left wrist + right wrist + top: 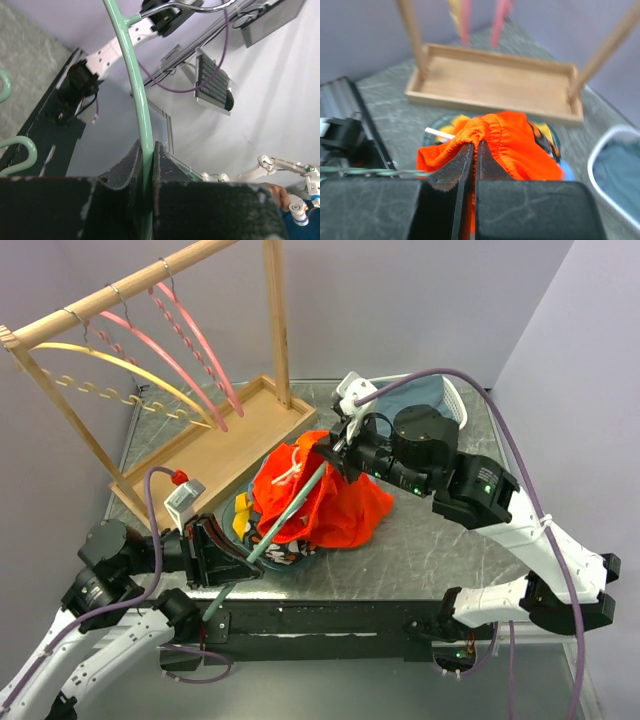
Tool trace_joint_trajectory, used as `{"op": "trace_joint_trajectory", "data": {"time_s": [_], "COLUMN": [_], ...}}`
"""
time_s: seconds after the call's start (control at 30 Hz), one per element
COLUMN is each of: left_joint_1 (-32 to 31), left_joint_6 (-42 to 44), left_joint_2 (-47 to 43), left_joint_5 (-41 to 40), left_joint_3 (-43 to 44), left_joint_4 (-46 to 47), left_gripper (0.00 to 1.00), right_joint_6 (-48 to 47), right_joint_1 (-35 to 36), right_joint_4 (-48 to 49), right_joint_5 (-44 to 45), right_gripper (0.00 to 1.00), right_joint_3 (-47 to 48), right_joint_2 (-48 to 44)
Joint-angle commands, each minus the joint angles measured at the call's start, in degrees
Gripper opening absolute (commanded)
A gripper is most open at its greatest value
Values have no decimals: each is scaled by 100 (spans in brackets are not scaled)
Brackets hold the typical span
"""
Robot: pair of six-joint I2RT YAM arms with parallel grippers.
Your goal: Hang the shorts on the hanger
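While left hand (146, 156) clamps the hanger (134, 65) — right hand (475, 152) pinches the shorts (507, 135).

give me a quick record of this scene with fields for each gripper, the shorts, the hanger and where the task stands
left gripper: shut on the hanger, clamping its thin green bar
right gripper: shut on the shorts, pinching the elastic waistband edge
shorts: bunched, one edge lifted, the rest hanging above the table
hanger: slants from the left gripper across the shorts toward the right gripper
task: shorts not yet seen hanging from the hanger
surroundings: wooden rack far left, white basket far right
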Motion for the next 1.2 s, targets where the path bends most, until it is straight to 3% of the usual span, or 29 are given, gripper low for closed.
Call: {"op": "trace_joint_trajectory", "data": {"time_s": [0.0,0.17,0.4,0.63,0.77,0.87,0.9,0.97,1.17], "left_joint_1": [2,2,2,-7,-24,-51,-77,-121,-393], "left_joint_6": [-254,-141,-202,333,492,624,667,817,1203], "left_joint_2": [-24,-209,-262,-60,46,160,221,283,827], "left_joint_5": [-23,-672,-1385,-1455,-1490,-1499,-1508,-1595,-1859], "left_joint_3": [-476,-1151,-2278,-2402,-2411,-2393,-2367,-2279,-1919], "left_joint_4": [1631,2441,4050,3884,3770,3656,3542,3419,3005], "left_gripper": [1,1,1,1,1,1,1,1,1], "right_joint_6": [-265,68,1166,2546,3363,4057,4381,4586,5113], "right_joint_1": [292,292,266,90,-76,-979,-1487,-1807,-2484], "right_joint_4": [30,144,303,-338,-944,-1016,-990,-911,-902], "right_joint_5": [-608,-469,234,1149,1641,932,294,-53,-608], "right_gripper": [0,2,25,59,66,62,58,56,65], "right_joint_3": [825,450,-360,25,237,-131,-341,-509,-825], "right_joint_2": [262,246,-133,166,298,88,35,-79,25]}}
